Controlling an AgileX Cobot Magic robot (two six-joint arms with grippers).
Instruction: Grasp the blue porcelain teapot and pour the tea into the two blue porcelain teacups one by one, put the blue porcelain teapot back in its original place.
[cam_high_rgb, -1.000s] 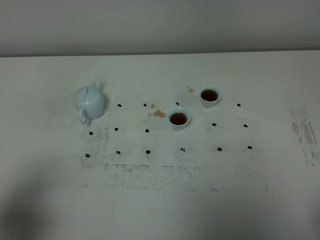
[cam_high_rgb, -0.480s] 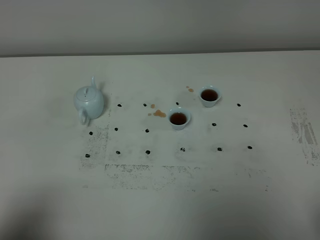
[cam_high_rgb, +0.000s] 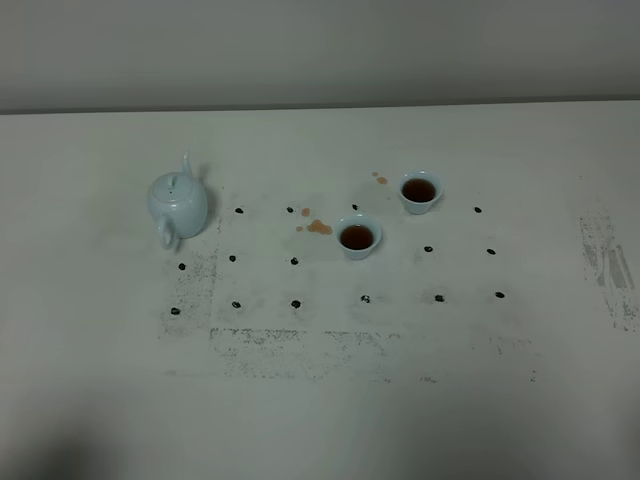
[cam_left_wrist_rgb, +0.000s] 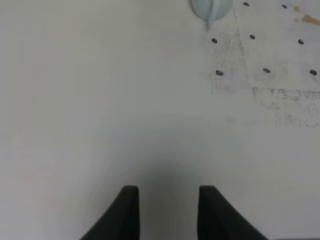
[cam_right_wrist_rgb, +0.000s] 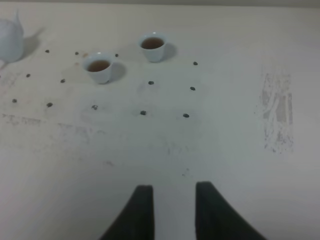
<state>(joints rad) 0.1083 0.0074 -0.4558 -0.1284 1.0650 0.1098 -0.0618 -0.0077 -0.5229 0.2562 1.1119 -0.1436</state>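
Exterior high view shows neither arm, only a white table whose near part is bare apart from scuffed grey smudges and a grid of small dark dots. Among the dots, toward the middle, stands the nearer teacup, a small pale blue glossy cup with a flared rim and narrow base, upright and filled with dark reddish-brown tea. A few orange-brown tea spills lie on the table just to its left. Slightly farther back and to the right stands the farther teacup, of the same make and also holding dark tea; the two cups are near each other but apart. On the left side of the table, well apart from both cups, the blue porcelain teapot sits upright: very pale blue-white, glossy and round-bodied, with a small lid knob, its thin spout pointing away from the camera and its loop handle toward it. In the left wrist view the left gripper hangs over bare table with its two dark fingers set apart and nothing between them, the teapot far ahead at the frame's edge. In the right wrist view the right gripper likewise holds nothing, its fingers showing a gap and only partly drawn in.
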